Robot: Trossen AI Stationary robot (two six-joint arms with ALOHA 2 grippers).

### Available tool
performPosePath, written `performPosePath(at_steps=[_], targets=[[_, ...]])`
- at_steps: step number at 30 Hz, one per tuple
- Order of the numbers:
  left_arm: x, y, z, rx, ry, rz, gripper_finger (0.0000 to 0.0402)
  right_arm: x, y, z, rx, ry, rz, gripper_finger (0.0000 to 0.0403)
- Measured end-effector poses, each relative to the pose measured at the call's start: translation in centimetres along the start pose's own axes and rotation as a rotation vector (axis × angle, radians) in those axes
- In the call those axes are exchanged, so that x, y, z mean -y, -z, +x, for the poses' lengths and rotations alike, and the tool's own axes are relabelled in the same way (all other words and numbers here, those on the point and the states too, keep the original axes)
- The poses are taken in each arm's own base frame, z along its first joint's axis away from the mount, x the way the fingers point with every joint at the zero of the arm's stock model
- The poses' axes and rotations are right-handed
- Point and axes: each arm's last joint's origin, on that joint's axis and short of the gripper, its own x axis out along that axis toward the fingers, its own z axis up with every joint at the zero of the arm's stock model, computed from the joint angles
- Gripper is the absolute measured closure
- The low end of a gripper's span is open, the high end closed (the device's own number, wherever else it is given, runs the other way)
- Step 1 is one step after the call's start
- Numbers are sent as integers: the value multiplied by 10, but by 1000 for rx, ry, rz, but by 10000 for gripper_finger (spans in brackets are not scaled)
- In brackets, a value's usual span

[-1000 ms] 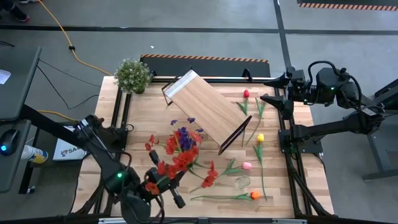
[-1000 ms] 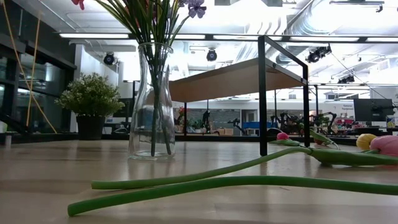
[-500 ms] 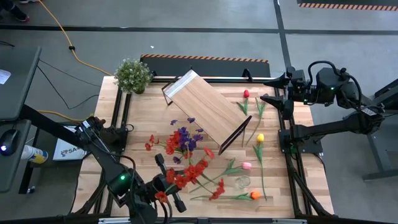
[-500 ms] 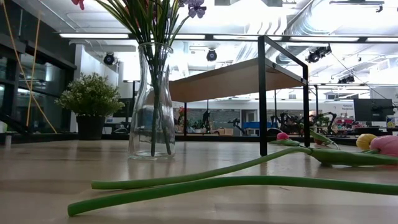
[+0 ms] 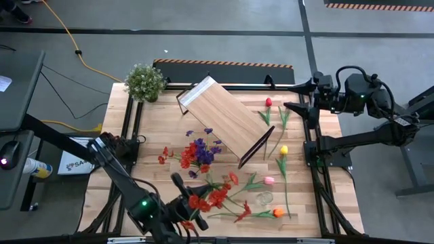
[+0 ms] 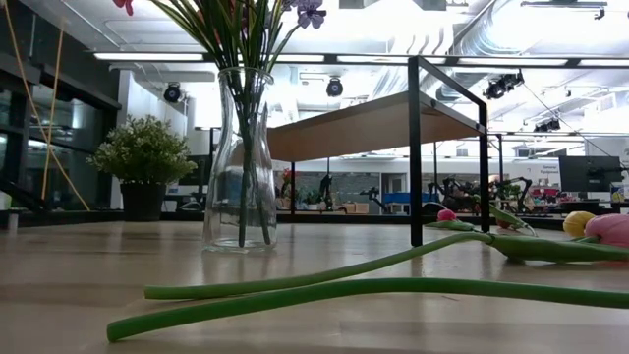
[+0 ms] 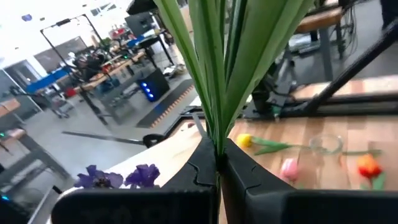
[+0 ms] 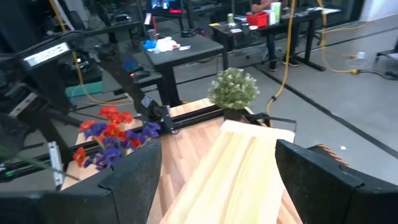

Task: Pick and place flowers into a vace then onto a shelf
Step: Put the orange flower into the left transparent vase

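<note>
Clamping green stems, the left pincer point(image 7: 217, 163) holds a red flower spray point(image 5: 213, 197), blossoms fanning beyond it.

Vase blooms: in the low view, the flowers point(image 6: 241, 25) in the vase point(image 6: 241, 162) are cut off by the top edge.
Left end effector point(image 7: 217, 163): its tips are buried among green stems.
Tulips at the right edge point(image 6: 600, 226): cropped in the low view.
</note>
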Motion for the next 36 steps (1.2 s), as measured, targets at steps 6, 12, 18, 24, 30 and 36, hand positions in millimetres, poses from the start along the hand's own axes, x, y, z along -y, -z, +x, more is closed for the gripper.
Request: performPosePath(at_steps=[6, 12, 18, 24, 30, 36], targets=[[13, 12, 3, -2, -29, 72, 366, 0, 0, 0, 3, 11, 0, 100], [28, 28, 7, -11, -46, 168, 366, 0, 0, 0, 3, 10, 7, 100], [40, 41, 10, -13, -67, 231, 366, 0, 0, 0, 2, 3, 10, 100], [46, 47, 13, -11, -84, 229, 365, 0, 0, 0, 1, 3, 9, 100], [45, 47, 18, -12, -101, 202, 364, 0, 0, 0, 0, -4, 8, 100], [43, 47, 23, -5, -134, 201, 363, 0, 0, 0, 0, -4, 3, 100]])
